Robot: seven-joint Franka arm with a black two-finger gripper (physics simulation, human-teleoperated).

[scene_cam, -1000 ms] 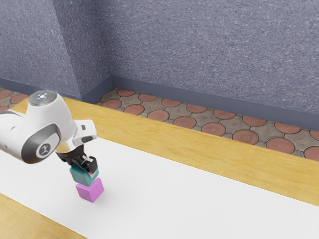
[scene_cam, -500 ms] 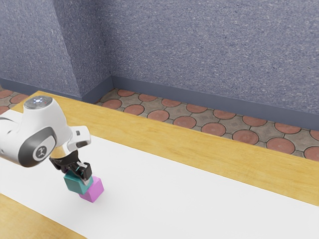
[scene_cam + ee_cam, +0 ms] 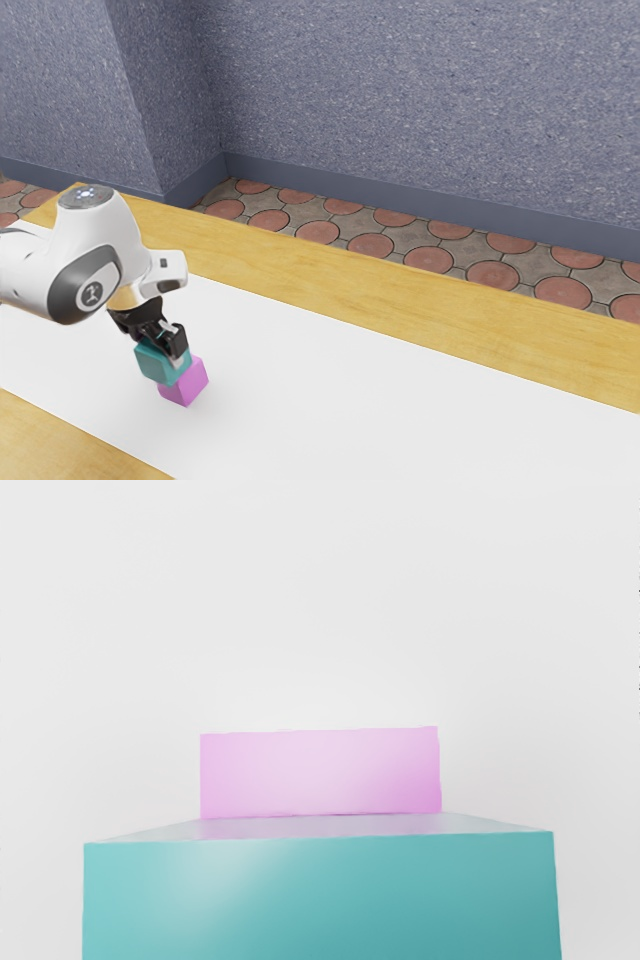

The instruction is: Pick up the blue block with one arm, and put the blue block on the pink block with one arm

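The blue block [image 3: 153, 364] is a teal cube held in my gripper [image 3: 162, 343], whose black fingers are shut on its sides. It hangs slightly tilted, against the upper left side of the pink block [image 3: 188, 381], which sits on the white mat; I cannot tell whether they touch. In the wrist view the blue block [image 3: 320, 890] is large just under my hand. The pink block [image 3: 320, 772] shows as a strip just beyond its far edge, so the two are offset rather than lined up.
A white mat [image 3: 420, 400] covers the middle of the wooden table [image 3: 400, 285]. The table's far edge runs along a tiled floor [image 3: 420, 240] below a grey wall. My white arm [image 3: 70, 270] comes in from the exterior view's left.
One second ago the blue block was over the pink block. It then dropped down and toward the exterior view's left, and has since risen slightly back toward the pink block.
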